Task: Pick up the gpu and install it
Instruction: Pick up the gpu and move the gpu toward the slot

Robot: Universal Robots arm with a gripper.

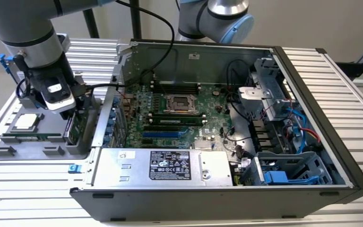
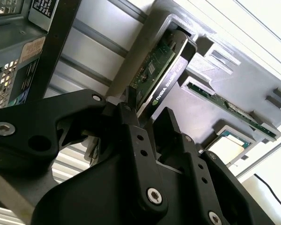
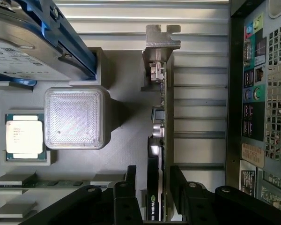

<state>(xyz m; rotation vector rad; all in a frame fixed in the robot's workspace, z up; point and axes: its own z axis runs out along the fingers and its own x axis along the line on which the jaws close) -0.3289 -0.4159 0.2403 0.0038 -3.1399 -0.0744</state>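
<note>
The gpu point(image 1: 72, 126) stands on edge in a slot of the grey parts tray point(image 1: 36, 142), to the exterior view's left of the open computer case point(image 1: 232, 198). Its green board and black shroud point(image 2: 161, 70) run away from the camera, with the silver bracket point(image 3: 160, 42) at the far end. My gripper point(image 1: 66, 108) is lowered over the card. In both wrist views the black fingers point(image 3: 131, 173) straddle it, one on each face. A thin gap shows beside the shroud, so the gripper point(image 3: 152, 174) is open around the card point(image 3: 159, 117).
A processor point(image 3: 23, 136), a narrow green memory stick point(image 2: 229, 110) and a silver hard drive in a blue frame point(image 3: 28, 47) sit in the same tray. Inside the case, the motherboard's blue card slots point(image 1: 162, 137) lie near the power supply point(image 1: 162, 165). The case's rear wall point(image 3: 257, 93) stands close beside the card.
</note>
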